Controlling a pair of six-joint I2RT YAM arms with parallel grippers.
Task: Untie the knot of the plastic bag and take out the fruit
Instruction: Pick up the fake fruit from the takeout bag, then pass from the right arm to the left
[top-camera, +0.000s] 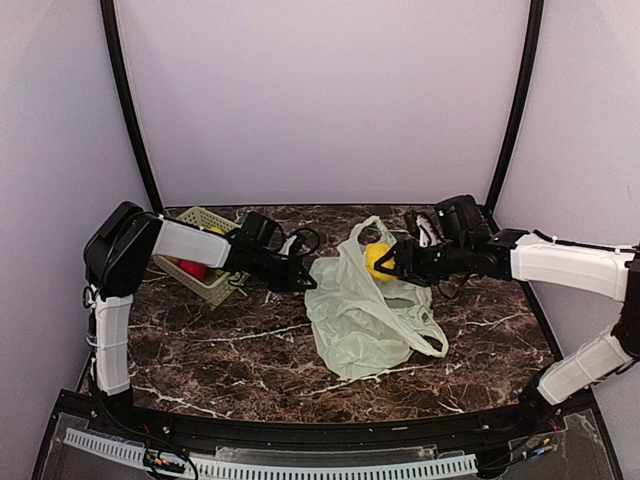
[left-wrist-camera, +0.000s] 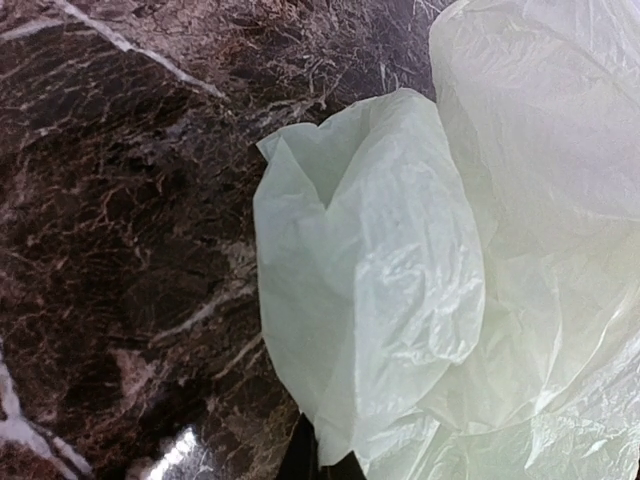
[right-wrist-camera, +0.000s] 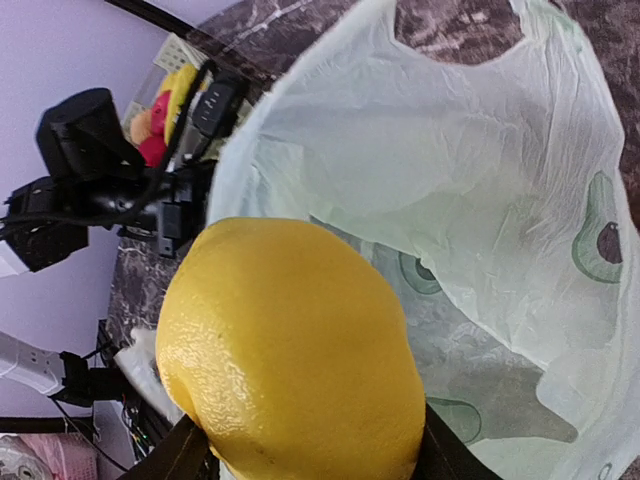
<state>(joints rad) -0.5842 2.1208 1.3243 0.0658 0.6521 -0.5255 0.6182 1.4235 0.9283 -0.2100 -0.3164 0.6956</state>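
The plastic bag (top-camera: 365, 315) lies flat and open on the marble table, pale green and thin. No knot shows; its loop handles lie apart. My right gripper (top-camera: 385, 262) is shut on a yellow round fruit (top-camera: 377, 258) and holds it just above the bag's far mouth. In the right wrist view the fruit (right-wrist-camera: 290, 350) fills the space between the fingers (right-wrist-camera: 190, 455), with the bag (right-wrist-camera: 450, 170) open behind it. My left gripper (top-camera: 303, 277) is at the bag's left edge, shut on a fold of the bag (left-wrist-camera: 400, 280); only a dark finger tip (left-wrist-camera: 300, 462) shows.
The rigid pale green basket (top-camera: 205, 218) stands at the back left under my left arm, with a red fruit (top-camera: 192, 268) and other pieces in it. It also shows in the right wrist view (right-wrist-camera: 165, 95). Dark frame poles rise at both back corners.
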